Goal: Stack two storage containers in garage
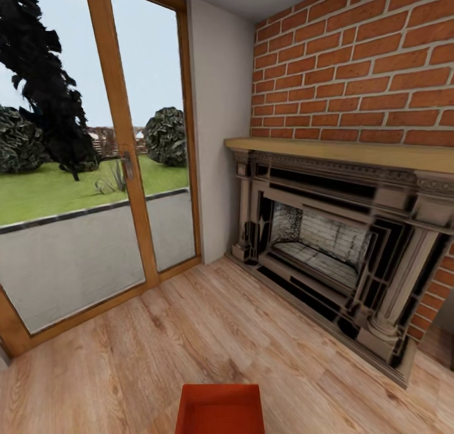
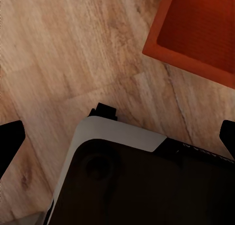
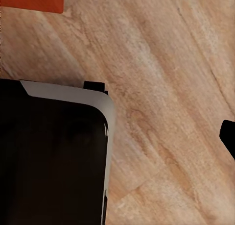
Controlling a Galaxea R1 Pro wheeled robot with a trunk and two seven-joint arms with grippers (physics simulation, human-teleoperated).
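One orange-red storage container (image 1: pixel 219 410) sits on the living room's light wood plank floor (image 1: pixel 189 333), open top up, right in front of me at the lower edge of the head view. Its corner also appears in the left wrist view as an open bin (image 2: pixel 198 31), and a small piece of the container (image 3: pixel 32 0) appears in the right wrist view. My left gripper (image 2: pixel 117 146) hangs open above my own base, its dark fingertips (image 2: pixel 10 146) spread wide, holding nothing. My right gripper (image 3: pixel 117 139) also looks open, with one fingertip (image 3: pixel 229 137) at the frame's edge.
Tall wood-framed glass doors (image 1: pixel 120 169) stand ahead on the left. A red brick fireplace (image 1: pixel 328 245) with a wooden mantel (image 1: pixel 353 152) fills the right. My dark base with its grey rim (image 2: pixel 117 134) lies under both wrists.
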